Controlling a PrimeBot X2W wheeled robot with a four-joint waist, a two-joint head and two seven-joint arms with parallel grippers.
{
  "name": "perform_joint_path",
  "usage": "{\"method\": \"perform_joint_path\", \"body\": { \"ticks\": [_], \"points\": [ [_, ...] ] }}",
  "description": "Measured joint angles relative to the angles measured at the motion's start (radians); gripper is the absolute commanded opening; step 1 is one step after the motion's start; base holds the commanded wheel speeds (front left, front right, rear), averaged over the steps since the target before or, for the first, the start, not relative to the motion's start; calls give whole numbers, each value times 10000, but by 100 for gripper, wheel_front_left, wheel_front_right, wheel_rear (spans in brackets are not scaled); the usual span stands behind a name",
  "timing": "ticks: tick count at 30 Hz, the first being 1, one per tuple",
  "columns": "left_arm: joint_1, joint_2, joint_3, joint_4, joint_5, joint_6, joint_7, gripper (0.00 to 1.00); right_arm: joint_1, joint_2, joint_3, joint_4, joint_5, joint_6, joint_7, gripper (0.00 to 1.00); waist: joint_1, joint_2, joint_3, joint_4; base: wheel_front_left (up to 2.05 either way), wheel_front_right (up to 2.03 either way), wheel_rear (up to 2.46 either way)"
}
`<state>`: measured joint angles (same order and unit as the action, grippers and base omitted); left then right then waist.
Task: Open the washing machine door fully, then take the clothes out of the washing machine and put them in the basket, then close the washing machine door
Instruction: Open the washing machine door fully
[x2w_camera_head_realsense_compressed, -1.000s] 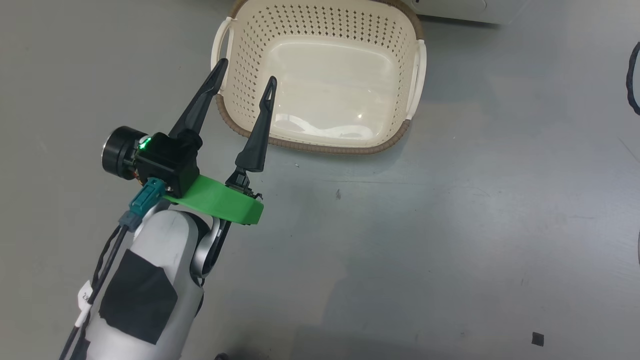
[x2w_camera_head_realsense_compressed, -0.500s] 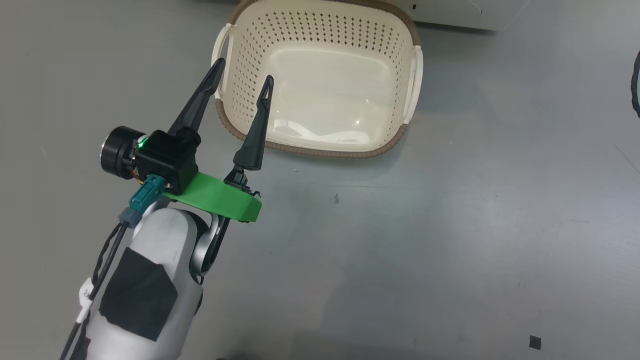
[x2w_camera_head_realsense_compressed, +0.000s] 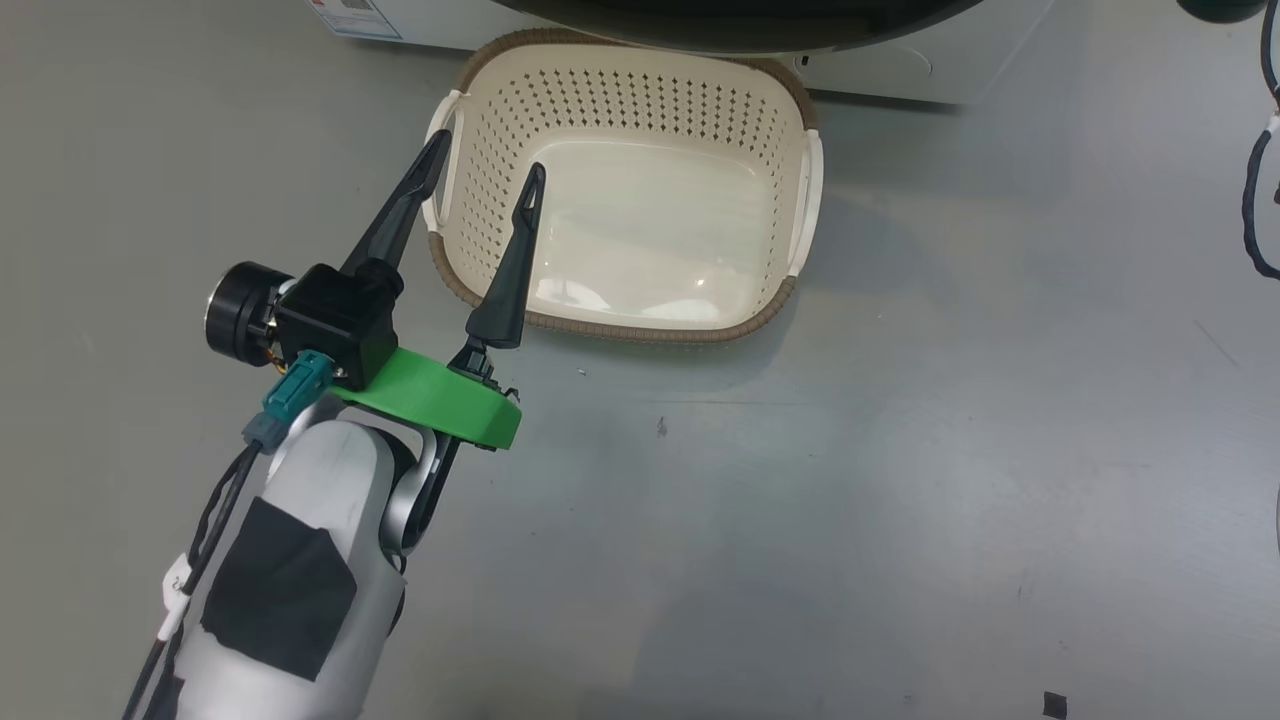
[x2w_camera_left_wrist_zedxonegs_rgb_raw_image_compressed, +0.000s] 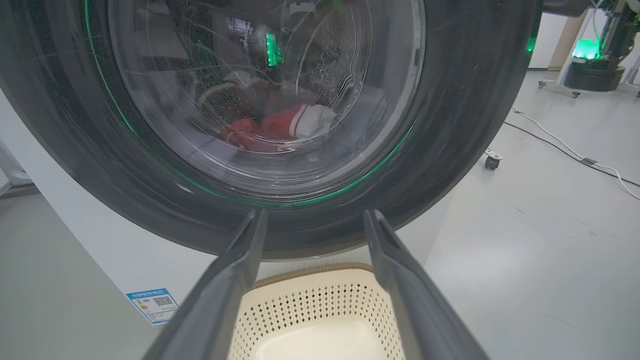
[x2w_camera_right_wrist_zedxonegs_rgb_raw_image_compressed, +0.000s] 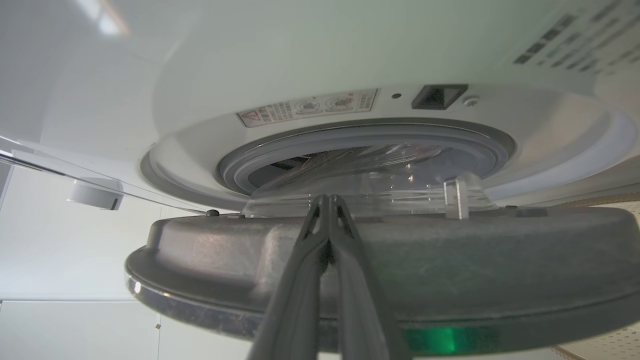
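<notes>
While the washing machine door sits ajar, right gripper pinched together, left gripper spread wide, 9 o'clock of basket.

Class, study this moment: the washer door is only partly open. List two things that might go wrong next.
1. The right gripper sits shut against the washing machine door, gripping nothing; it may slip off.
2. The open left gripper hangs by the basket rim and might knock it away.
</notes>
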<state>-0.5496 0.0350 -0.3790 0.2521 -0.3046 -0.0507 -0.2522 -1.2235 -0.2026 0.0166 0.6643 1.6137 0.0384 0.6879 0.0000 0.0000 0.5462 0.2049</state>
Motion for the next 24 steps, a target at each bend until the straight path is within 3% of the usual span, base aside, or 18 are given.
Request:
{"method": "perform_joint_path", "body": {
  "ticks": [24],
  "points": [
    [703,-21,190,570,146,-119,0,100,1748,249,119,435,512,571,1129,0,0,0,-1349,-82,0,0,0]
  ]
}}
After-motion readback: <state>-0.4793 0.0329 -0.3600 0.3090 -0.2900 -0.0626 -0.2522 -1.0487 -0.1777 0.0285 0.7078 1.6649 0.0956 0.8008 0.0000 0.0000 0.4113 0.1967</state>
